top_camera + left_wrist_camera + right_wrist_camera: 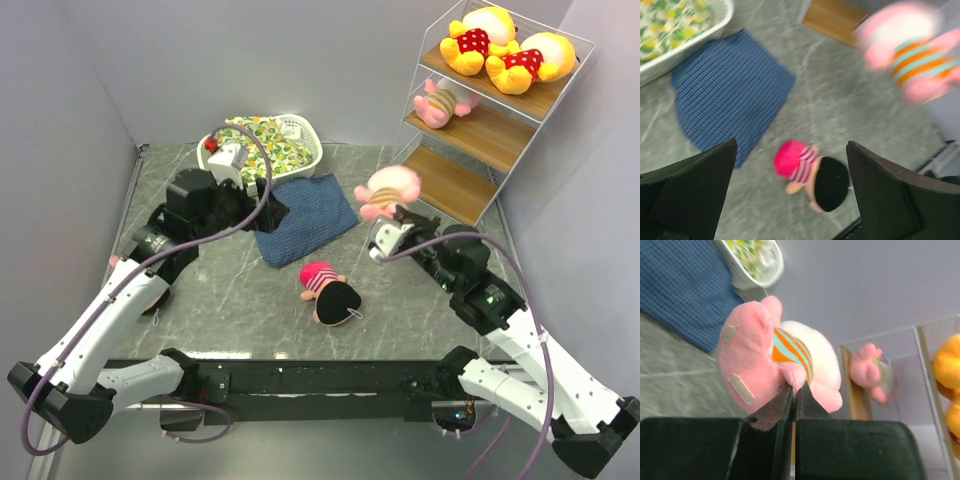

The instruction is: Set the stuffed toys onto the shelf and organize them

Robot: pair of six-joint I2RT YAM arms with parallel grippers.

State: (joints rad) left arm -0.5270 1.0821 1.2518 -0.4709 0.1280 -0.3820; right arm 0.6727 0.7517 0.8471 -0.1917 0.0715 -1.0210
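The white wire shelf (560, 95) stands at the far right. Two yellow bears (500, 45) lie on its top board and a pink striped piglet (445, 102) on the middle board; that piglet also shows in the right wrist view (872, 372). My right gripper (386, 218) (794, 390) is shut on a limb of a second piglet (388, 190) (765, 355) and holds it in the air left of the shelf. A pink-hatted doll (328, 290) (807, 170) lies on the table. My left gripper (275, 212) (791, 146) is open above the blue cloth, empty.
A blue folded cloth (300, 215) (725, 95) lies mid-table. A white basket (300, 130) holding a floral cloth bundle (262, 145) stands behind it. The shelf's bottom board (450, 185) is bare. Grey walls close in the sides.
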